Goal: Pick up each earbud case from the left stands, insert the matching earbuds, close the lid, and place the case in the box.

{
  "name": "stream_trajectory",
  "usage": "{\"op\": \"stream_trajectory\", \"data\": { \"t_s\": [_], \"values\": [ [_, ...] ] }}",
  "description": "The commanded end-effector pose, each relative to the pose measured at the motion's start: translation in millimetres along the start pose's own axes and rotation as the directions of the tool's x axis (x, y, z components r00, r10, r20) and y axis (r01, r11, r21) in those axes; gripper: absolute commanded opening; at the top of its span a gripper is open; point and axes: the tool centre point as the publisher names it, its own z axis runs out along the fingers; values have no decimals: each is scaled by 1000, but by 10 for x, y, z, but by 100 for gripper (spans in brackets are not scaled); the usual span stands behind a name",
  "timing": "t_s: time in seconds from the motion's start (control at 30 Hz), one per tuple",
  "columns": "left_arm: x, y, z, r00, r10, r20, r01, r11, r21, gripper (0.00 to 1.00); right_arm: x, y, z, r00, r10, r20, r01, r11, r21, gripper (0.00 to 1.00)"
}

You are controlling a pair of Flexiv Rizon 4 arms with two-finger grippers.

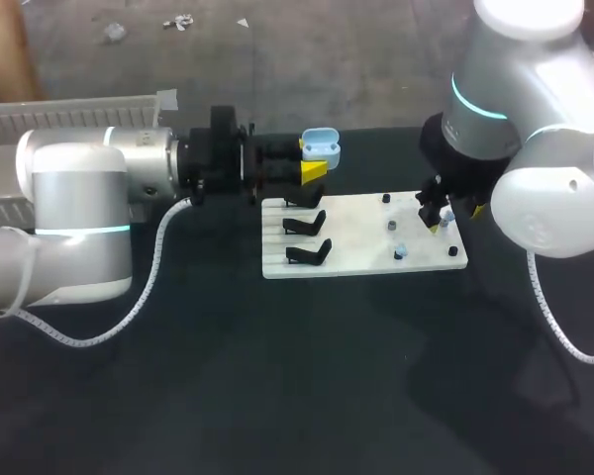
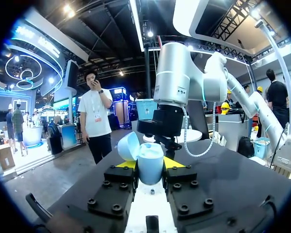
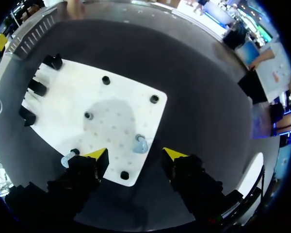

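The left gripper [image 1: 312,158] is held level over the dark surface [image 1: 277,376], just past the far left corner of the white board [image 1: 361,237], and it pinches a pale blue earbud case [image 1: 323,148] between its two yellow tips. In the left wrist view the case [image 2: 151,164] sits upright between the fingers, touched from both sides, with its lid [image 2: 128,145] swung open and leaning to one side. Three black stands [image 1: 304,226] stand in a column along the board's left part. The right gripper [image 1: 438,213] hangs over the board's right end, pointing down, with its fingers spread wide. Seen from its wrist, a pale blue earbud [image 3: 139,144] sits on the board between the spread fingers, touching neither, and a second pale blue earbud [image 3: 66,160] lies just outside one finger. Small black pegs [image 3: 105,80] dot this half of the board.
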Motion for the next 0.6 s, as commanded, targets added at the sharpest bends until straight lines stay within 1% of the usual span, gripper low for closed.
{"op": "stream_trajectory", "data": {
  "t_s": [0.03,0.07,0.27,0.4,0.6],
  "values": [
    [4,-18,-1,1000,4,3,-4,1000,-7,0,-23,0,31,1000,1,-6,-1,1000,-3,65],
    [4,-18,-1,1000,4,3,-4,1000,-7,0,-23,-3,39,1000,2,-7,-2,1000,-4,62],
    [4,-18,-1,1000,4,3,-4,1000,-7,0,-33,-16,81,1000,7,-12,-7,1000,-9,50],
    [4,-18,-1,1000,4,3,-4,1000,-7,0,-37,-17,94,1000,9,-15,-9,1000,-10,51],
    [4,-18,-1,1000,4,3,-4,1000,-7,0,-53,-23,98,1000,12,-15,-12,1000,-9,48]
  ]
}}
